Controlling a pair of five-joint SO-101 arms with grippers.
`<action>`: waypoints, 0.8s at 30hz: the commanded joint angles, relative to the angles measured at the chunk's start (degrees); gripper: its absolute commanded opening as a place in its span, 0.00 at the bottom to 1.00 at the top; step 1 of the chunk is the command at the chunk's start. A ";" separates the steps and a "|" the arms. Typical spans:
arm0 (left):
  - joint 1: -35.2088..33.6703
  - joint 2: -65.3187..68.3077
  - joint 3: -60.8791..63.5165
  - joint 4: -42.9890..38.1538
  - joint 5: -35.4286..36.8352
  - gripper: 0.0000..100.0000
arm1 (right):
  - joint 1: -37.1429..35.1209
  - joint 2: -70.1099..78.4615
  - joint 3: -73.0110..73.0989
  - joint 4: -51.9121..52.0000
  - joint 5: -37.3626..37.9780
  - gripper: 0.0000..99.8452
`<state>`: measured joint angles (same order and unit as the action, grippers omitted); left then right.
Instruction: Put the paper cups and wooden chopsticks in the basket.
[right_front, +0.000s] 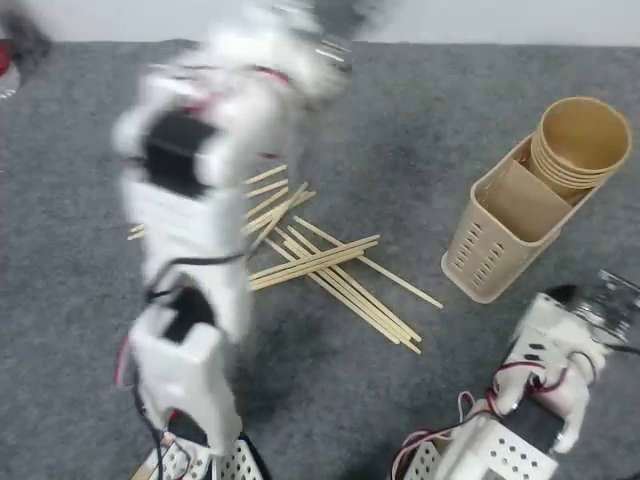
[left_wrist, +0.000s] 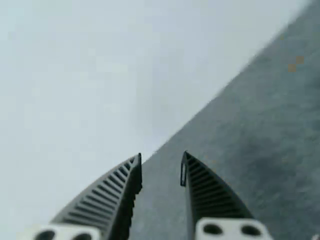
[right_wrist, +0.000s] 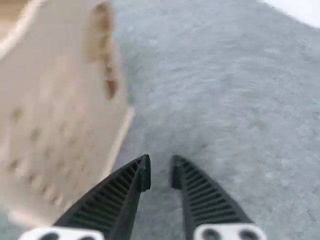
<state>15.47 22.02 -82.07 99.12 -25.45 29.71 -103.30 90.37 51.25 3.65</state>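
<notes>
Left gripper (left_wrist: 160, 159) raised, fingers apart, empty; chopsticks (right_front: 335, 270) lie fanned on bench (right_front: 70, 260), nearer it, we judge. Right gripper (right_wrist: 160, 165), fingers apart, beside basket (right_wrist: 50, 125).

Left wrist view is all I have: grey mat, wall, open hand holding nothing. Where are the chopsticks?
Observer: The wooden chopsticks lie in a loose scatter on the grey mat, apart from the basket.
Operator: Cups?
Observer: The paper cups are stacked in the basket's far end.
Operator: Other arm?
Observer: The right hand is open and empty, close beside the basket's wall.
</notes>
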 joint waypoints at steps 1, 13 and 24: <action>-11.60 -12.31 14.29 1.93 1.58 0.12 | -8.31 -0.57 -4.40 2.51 6.42 0.15; -29.54 -59.96 91.12 -21.63 1.32 0.12 | -33.80 5.32 -32.09 18.51 13.19 0.16; -40.79 -80.88 142.37 -46.59 1.58 0.12 | -58.24 43.47 -56.09 27.82 24.62 0.16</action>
<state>-24.35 -53.32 47.16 60.79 -24.57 -22.51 -69.54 42.64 76.13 24.04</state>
